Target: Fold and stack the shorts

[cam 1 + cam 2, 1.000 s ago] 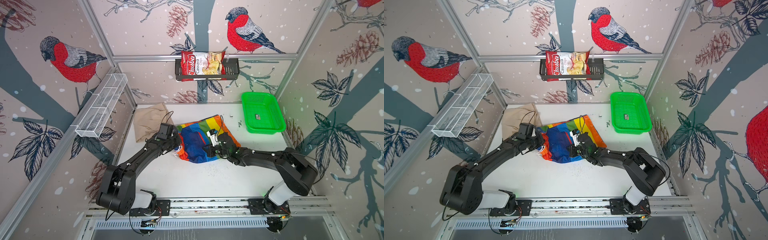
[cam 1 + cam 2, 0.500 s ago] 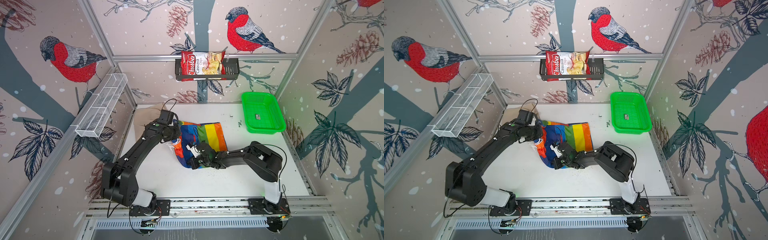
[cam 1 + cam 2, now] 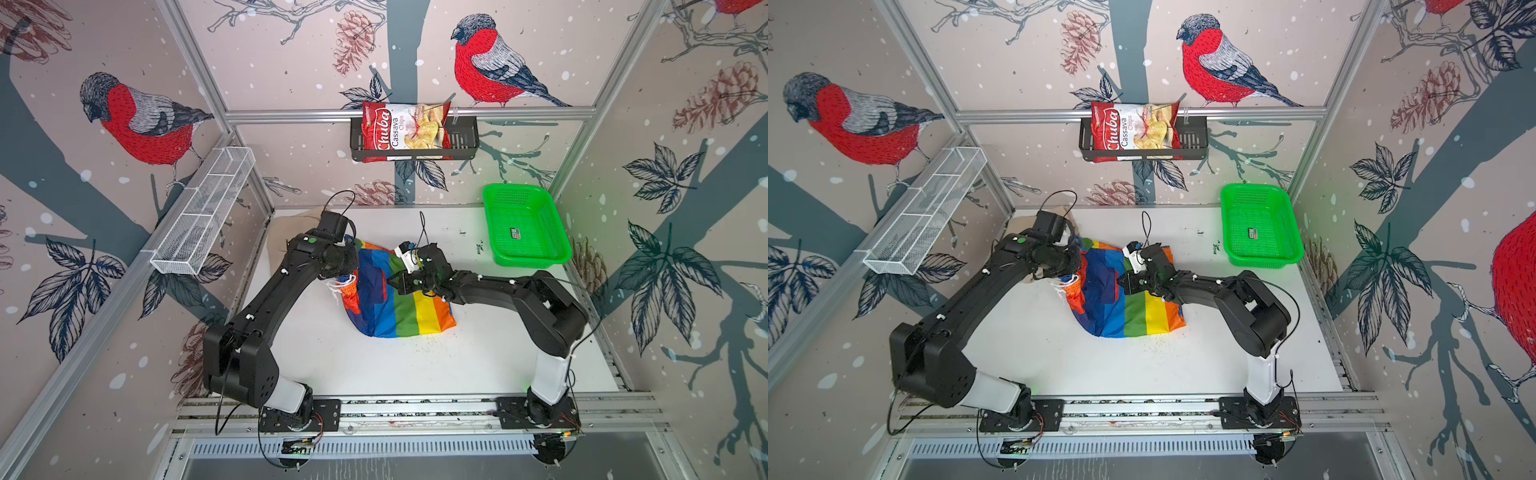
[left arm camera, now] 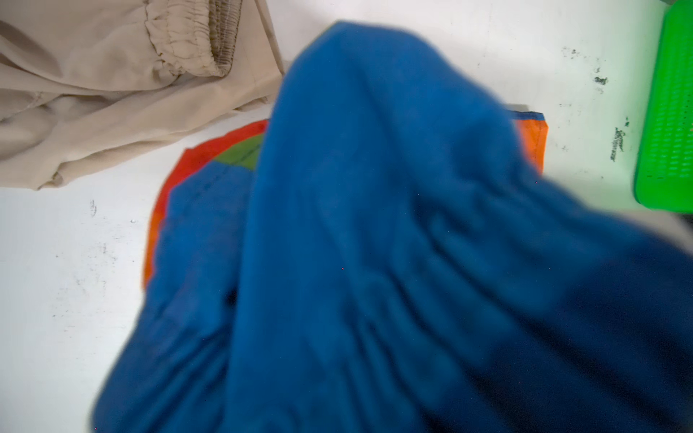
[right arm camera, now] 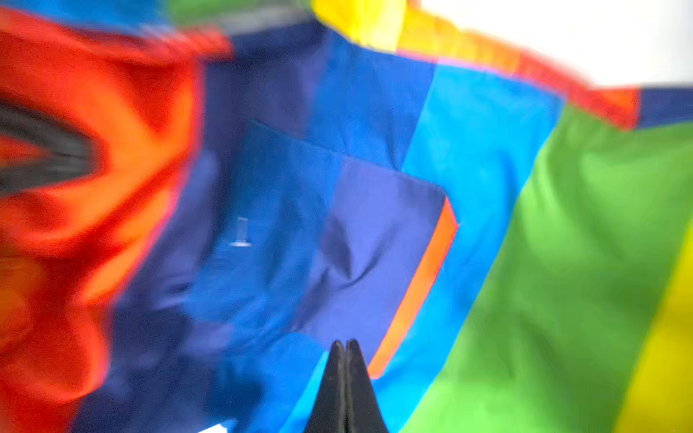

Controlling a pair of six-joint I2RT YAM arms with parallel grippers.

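The rainbow shorts (image 3: 401,309) lay crumpled near the middle of the tabletop (image 3: 374,365). The striped leg was spread flat toward the front, and the waist end, with its white drawstring (image 3: 337,287), was bunched on the left side. Your left claw (image 3: 348,271) was at that waist end. In the left wrist view a raised blue fold (image 4: 375,225) covered it fully, so the fingers were hidden, but the claw was closed and the fold seemed to be pinched in it. Your right claw (image 5: 345,346) was squeezed together with nothing between the fingers, its tip pointing at the darker pocket patch (image 5: 375,243) in the middle of the shorts; whether it touched the cloth, I cannot tell. The beige shorts (image 4: 112,93) lay in the back left corner, just beside the rainbow pair, with the elastic waist visible, and in both top views your left arm (image 3: 270,299) hid most of them. The green basket (image 3: 525,226) stood at the back right, well apart from both pairs.
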